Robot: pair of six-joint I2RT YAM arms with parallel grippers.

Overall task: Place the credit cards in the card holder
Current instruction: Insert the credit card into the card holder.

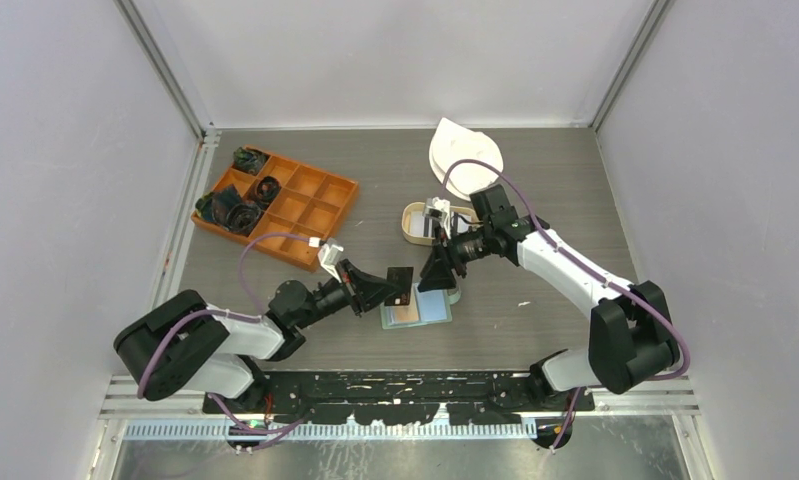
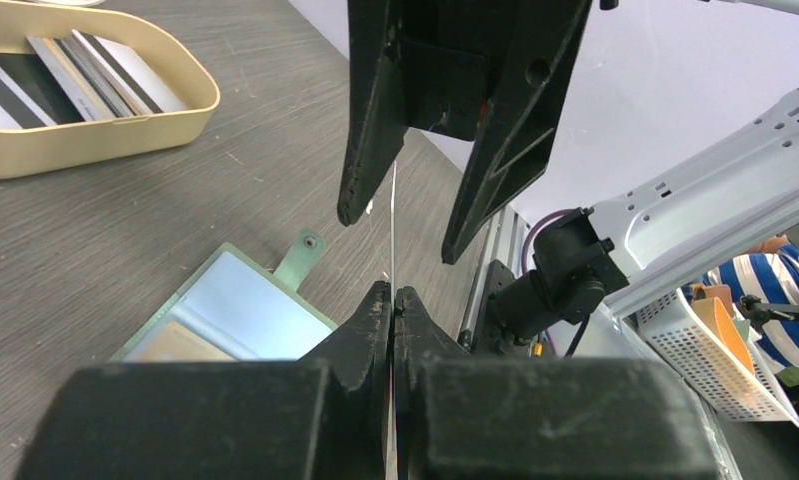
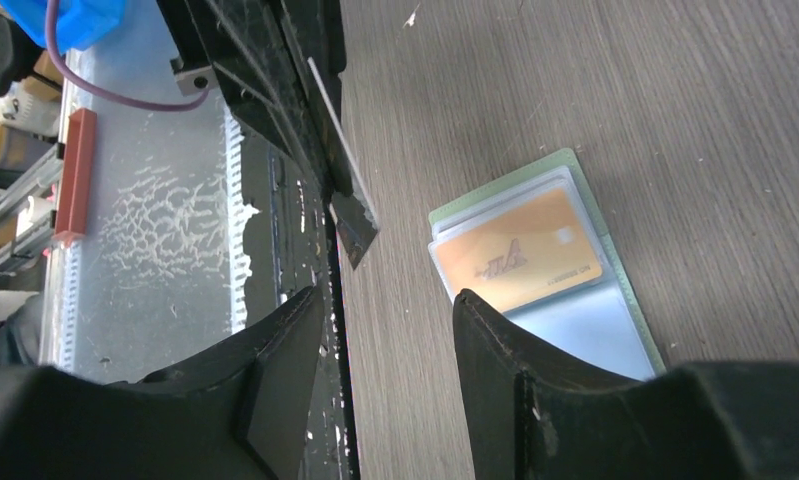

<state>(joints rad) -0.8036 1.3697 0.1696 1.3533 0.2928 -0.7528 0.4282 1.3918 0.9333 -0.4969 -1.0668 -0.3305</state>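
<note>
— Grey wood-grain desk point(image 1: 375, 170), white walls round it. What sits far left?

— An orange compartment box point(image 1: 320, 205) with dark cord bundles point(image 1: 237, 210) in its left cells. Next along, the left fingers point(image 2: 380, 325) are pressed fully together on one credit card point(image 2: 392, 225).

— How does that card sit?

— Level, clear of the desk, one face up. From the left wrist it is only a thin line running straight out from the fingertips toward the right arm. That looks like its short axis, though I cannot be sure.

— And the card holder point(image 3: 595, 330)?

— It lies open and flat on the desk just below the card, pale pockets up. A tan-gold card point(image 3: 520, 250) is tucked in one pocket, and the snap tab point(image 2: 300, 255) points toward the right arm.

— The right fingers point(image 1: 437, 272)?

— Open, just short of the card's far end, gripping nothing. Behind them the oval tan tray point(image 2: 190, 110) holds other cards point(image 2: 75, 65), leaning in a row.
</note>
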